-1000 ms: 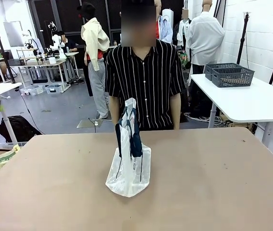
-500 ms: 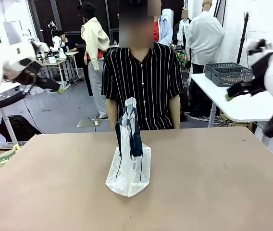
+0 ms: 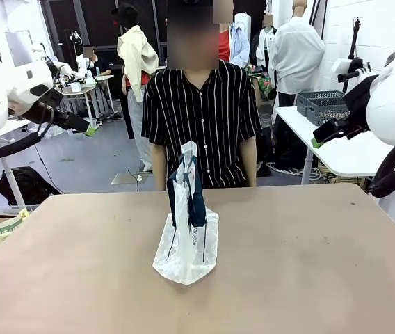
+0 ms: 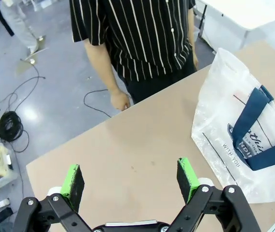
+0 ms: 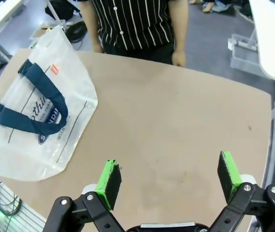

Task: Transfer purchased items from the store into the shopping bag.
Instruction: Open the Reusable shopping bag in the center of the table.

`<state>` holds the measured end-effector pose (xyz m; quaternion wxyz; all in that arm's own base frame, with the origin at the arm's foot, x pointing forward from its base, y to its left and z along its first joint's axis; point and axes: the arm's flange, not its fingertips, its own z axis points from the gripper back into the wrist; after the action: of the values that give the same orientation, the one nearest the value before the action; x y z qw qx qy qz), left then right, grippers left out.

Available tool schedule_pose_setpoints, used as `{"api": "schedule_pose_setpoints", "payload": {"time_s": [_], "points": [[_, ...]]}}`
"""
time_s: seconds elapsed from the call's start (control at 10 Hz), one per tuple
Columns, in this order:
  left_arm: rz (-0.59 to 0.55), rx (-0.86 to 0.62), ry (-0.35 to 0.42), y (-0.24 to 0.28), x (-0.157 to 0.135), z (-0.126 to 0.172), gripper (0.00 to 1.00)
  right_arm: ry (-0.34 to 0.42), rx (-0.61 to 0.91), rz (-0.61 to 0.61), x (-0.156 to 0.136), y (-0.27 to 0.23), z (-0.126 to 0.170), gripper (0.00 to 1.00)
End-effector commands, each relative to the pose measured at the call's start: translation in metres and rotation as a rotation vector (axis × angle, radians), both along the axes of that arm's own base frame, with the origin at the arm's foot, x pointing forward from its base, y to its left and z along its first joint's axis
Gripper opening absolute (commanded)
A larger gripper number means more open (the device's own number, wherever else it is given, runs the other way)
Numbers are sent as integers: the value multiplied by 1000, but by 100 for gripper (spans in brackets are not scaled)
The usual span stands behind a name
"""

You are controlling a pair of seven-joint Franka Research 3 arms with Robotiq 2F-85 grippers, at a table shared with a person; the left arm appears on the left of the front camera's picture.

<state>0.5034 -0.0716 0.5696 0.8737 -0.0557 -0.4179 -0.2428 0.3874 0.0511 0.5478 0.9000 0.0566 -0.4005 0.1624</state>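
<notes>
The shopping bag (image 3: 187,223), whitish crinkly plastic with navy handles, stands folded upright in the middle of the brown table; it also appears as the bag (image 4: 234,130) and the bag (image 5: 36,121) in the wrist views. My left gripper (image 3: 71,120) hangs high at the far left, well away from the bag, and the left gripper (image 4: 129,178) is open with nothing in it. High at the far right, my right gripper (image 3: 328,132) is likewise open and holding nothing, as the right gripper (image 5: 169,176) shows. The purchased items are out of view.
A person in a striped shirt (image 3: 201,118) stands at the table's far edge, arms down, one hand (image 4: 120,100) by the edge. Dark grey lattice baskets (image 3: 333,108) sit on a white side table (image 3: 364,149) at the back right; whether one is the store I cannot tell.
Both arms have risen into the front view from the sides. Over the last half second the right gripper has drifted a little left. The bag has not moved.
</notes>
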Motion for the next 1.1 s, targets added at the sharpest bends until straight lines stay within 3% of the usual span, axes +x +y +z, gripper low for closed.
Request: {"api": "schedule_pose_setpoints", "payload": {"time_s": [0.0, 0.1, 0.2, 0.5, 0.7, 0.8, 0.9, 1.0], "points": [[-27, -149, -14, -20, 6, -2, 100, 4, 18, 54, 4, 25, 8, 100], [-86, -205, -17, -49, 29, 0, 100, 9, 55, 86, 12, 56, 20, 100], [-128, -276, 6, -81, 54, 2, 100, 71, 146, 123, 25, 82, 29, 100], [-232, -243, 133, -173, 107, -13, 100, 215, 225, 185, 45, 168, 21, 100], [-196, -200, 236, -187, 119, -35, 100, 301, 171, 173, 58, 191, 4, 100], [-228, -261, 142, -202, 79, -20, 100, 211, 216, 195, 36, 188, 13, 100], [-228, -261, 142, -202, 79, -20, 100, 211, 216, 195, 36, 188, 13, 100], [-217, -234, 200, -201, 105, -47, 100, 259, 190, 193, 48, 202, -2, 100]]}}
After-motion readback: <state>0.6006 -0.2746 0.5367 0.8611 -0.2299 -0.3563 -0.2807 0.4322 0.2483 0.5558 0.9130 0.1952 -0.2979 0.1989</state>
